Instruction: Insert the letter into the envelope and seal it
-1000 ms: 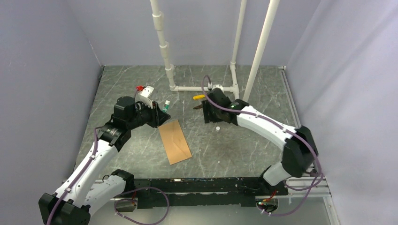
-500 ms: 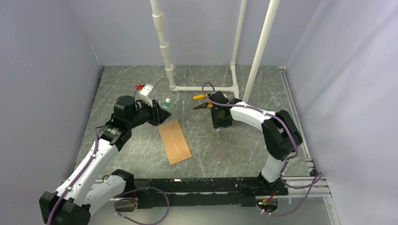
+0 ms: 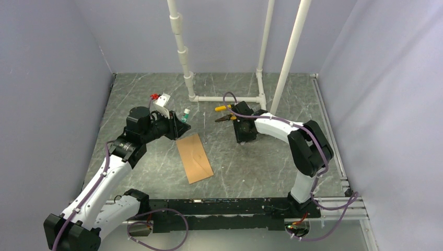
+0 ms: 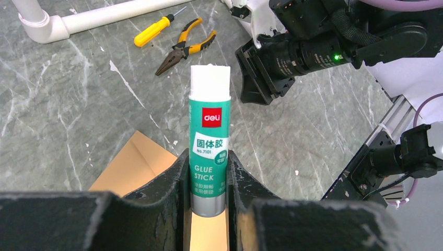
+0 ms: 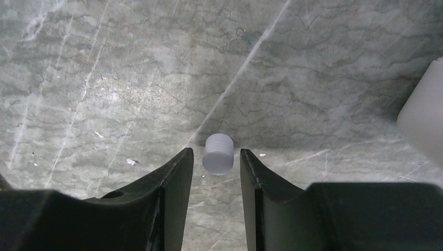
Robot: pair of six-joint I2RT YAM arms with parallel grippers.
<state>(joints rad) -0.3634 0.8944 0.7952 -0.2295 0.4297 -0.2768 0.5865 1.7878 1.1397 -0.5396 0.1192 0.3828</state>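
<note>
Left hand point(image 4: 209, 157) — glue stick point(image 4: 209, 120), by envelope point(image 4: 136, 163)

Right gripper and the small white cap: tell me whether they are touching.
Apart. The right wrist view shows the white cap between the right gripper's open fingers, with bare table visible on each side of it.

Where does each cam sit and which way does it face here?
Top external: above, behind the bases, looking down at the table; both arms show.
Left wrist: looks along left gripper, shut on glue stick, toward the right arm.
Right wrist: looks straight down; right gripper open around white cap.
Shared: top and left wrist both show envelope, pliers.
</note>
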